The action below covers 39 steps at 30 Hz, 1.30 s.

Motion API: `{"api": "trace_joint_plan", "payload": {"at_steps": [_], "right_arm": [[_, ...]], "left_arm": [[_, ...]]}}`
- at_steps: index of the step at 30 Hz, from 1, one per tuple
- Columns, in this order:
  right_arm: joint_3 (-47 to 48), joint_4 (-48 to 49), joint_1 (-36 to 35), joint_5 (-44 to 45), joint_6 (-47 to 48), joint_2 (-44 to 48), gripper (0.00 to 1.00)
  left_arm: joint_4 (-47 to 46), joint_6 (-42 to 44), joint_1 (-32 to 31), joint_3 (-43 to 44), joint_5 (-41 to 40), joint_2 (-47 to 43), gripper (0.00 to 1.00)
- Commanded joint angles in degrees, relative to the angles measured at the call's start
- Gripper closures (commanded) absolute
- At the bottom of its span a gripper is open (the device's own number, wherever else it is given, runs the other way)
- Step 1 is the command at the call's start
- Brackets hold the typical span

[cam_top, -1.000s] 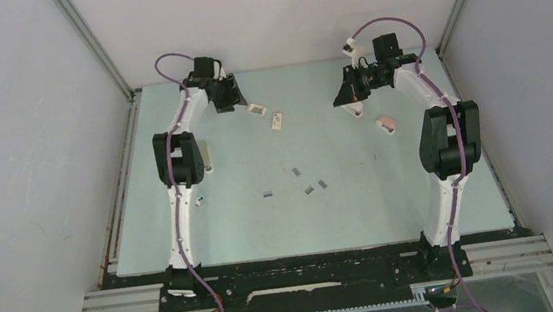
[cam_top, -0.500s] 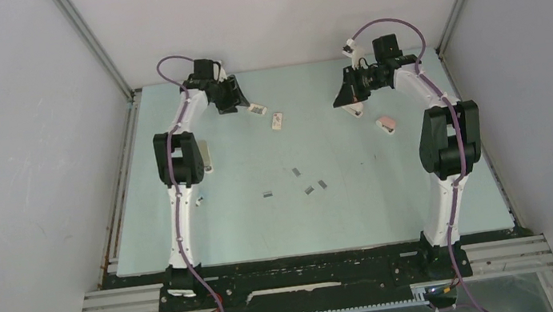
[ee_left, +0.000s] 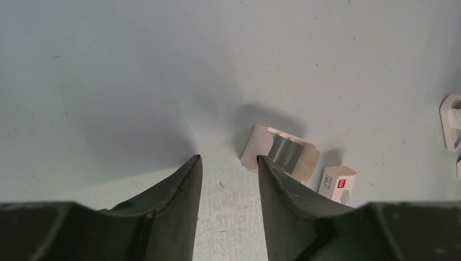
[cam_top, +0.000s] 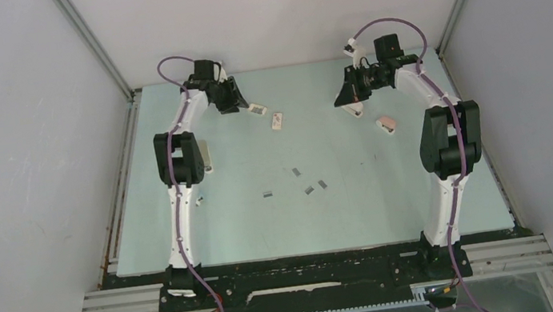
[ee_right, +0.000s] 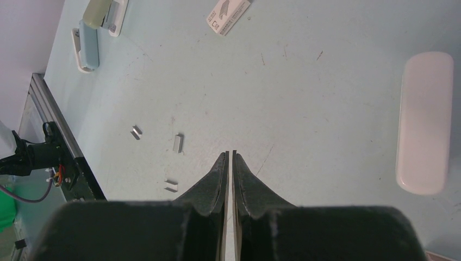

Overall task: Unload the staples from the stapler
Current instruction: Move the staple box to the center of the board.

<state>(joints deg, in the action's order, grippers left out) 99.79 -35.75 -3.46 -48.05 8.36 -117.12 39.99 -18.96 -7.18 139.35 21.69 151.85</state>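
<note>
The staples lie as a few short grey strips scattered over the middle of the counter, well apart from every stapler and nearer the arm bases than either hand is. The stapler closest to a hand is the pink stapler. It rests flat toward the counter's right side, just beside the right hand. In the right wrist view its long axis runs roughly parallel to the fingers, not across them. The right hand is closed, its two fingers pressed together with only a slit between them and nothing held. To take the pink body across its narrow width, that hand would, I judge, have to open, shift sideways toward the right edge and come down with a finger on each long flank. Little turning of the wrist seems needed. The left hand is at the far left, parted and empty above bare counter. An opened carton holding a grey block lies just ahead of one fingertip, with a small white box bearing a red mark beside it. This hand is well apart from the pink stapler. A pale green stapler and a blue stapler sit near the left edge, beside the left arm. Whether any stapler holds more strips cannot be told.
</note>
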Motion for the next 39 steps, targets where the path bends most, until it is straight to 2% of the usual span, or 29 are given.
{"api": "trace_joint_plan", "payload": {"at_steps": [1,8,19,23,34,39], "right_arm": [[0.06,1.11,-0.08,-0.09,-0.91,1.30,0.88],[0.26,1.39,-1.45,-0.07,-1.03,0.17,0.88],[0.34,1.55,-1.66,-0.02,-1.24,-0.36,0.88],[0.45,1.48,-1.47,0.06,-1.24,-0.30,0.88],[0.87,1.53,-0.78,-0.11,-1.59,-0.39,0.88],[0.95,1.53,-0.45,-0.02,-1.60,-0.30,0.88]], "left_arm": [[-0.26,1.61,-0.34,2.98,2.13,0.99,0.53],[-0.43,2.07,-0.34,2.98,3.16,1.08,0.60],[-1.18,2.36,-0.04,2.72,5.89,1.23,0.63],[-1.28,2.26,0.01,2.59,6.16,1.25,0.71],[-1.45,2.09,0.00,2.42,6.69,1.34,0.82],[-1.34,2.40,0.01,2.46,7.30,1.44,0.92]]}}
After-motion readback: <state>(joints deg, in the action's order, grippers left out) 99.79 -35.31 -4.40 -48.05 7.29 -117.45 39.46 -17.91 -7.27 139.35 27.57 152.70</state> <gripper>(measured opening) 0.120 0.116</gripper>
